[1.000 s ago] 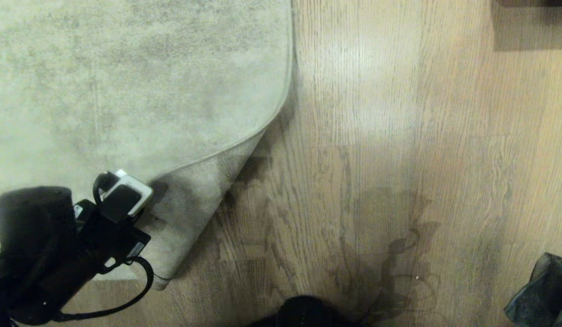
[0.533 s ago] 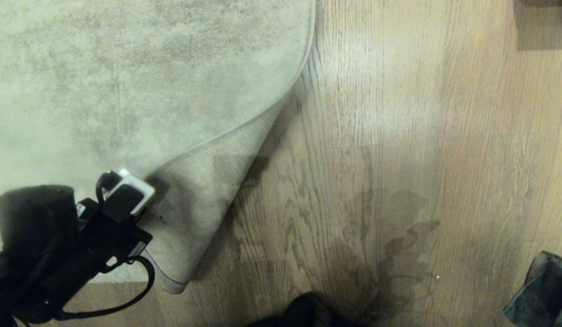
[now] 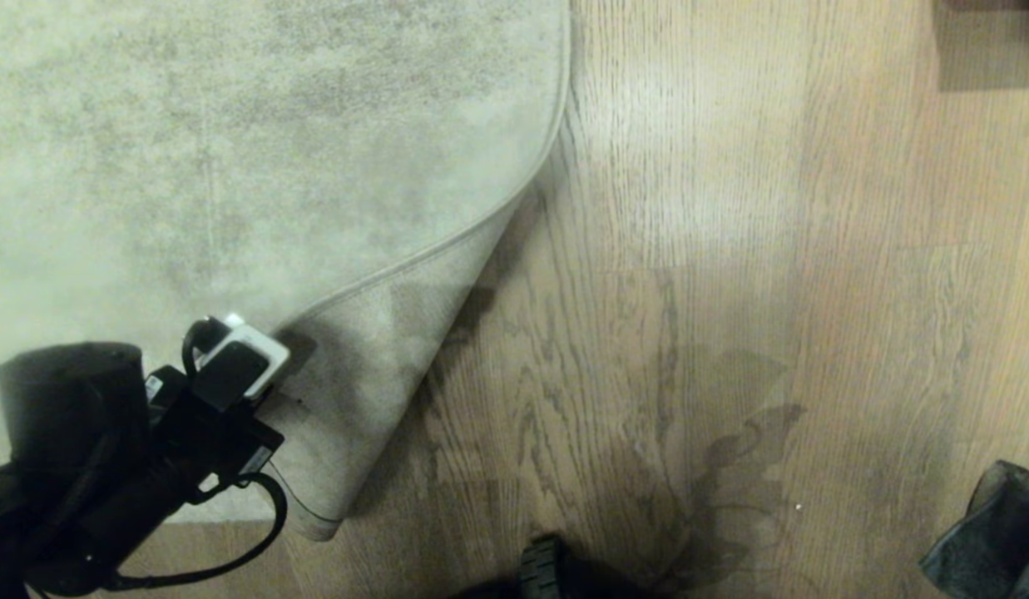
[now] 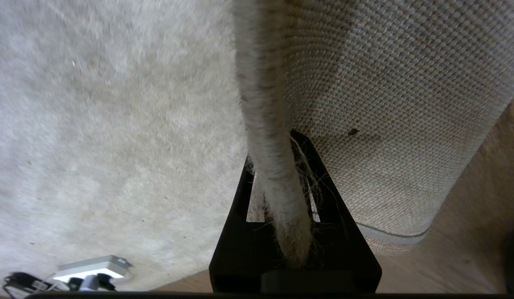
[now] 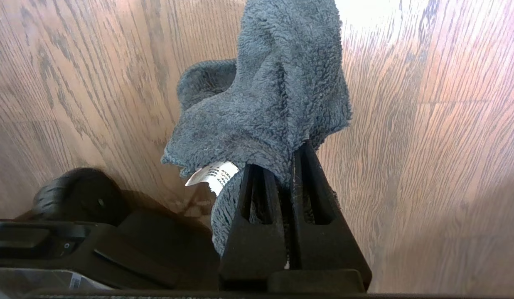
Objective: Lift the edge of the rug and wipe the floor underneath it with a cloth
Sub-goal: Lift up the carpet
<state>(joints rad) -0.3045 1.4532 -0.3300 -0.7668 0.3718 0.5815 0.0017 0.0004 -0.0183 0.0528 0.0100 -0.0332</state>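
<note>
The pale grey-beige rug (image 3: 231,166) fills the left of the head view, its near corner folded back so the tan woven backing (image 3: 356,391) shows. My left gripper (image 4: 273,149) is shut on the rug edge (image 4: 261,83) and holds it up off the floor (image 3: 730,249); beside it the backing (image 4: 385,104) curls over. In the head view the left arm (image 3: 106,466) sits at the lower left and its fingers are hidden. My right gripper (image 5: 281,158) is shut on the dark grey-teal cloth (image 5: 265,91), which hangs above the floor (image 5: 427,145) and shows at the lower right as the cloth (image 3: 992,532).
A dark object (image 3: 988,42) stands at the far right on the planks. Part of my dark base (image 3: 547,570) shows at the bottom edge, with a wheel (image 5: 74,199) near the middle. A white power block with cables (image 4: 92,265) lies by the rug's near border.
The whole head view has shifted a little to the right, so the camera moved. The lifted rug corner stays folded back, and both grips are unchanged.
</note>
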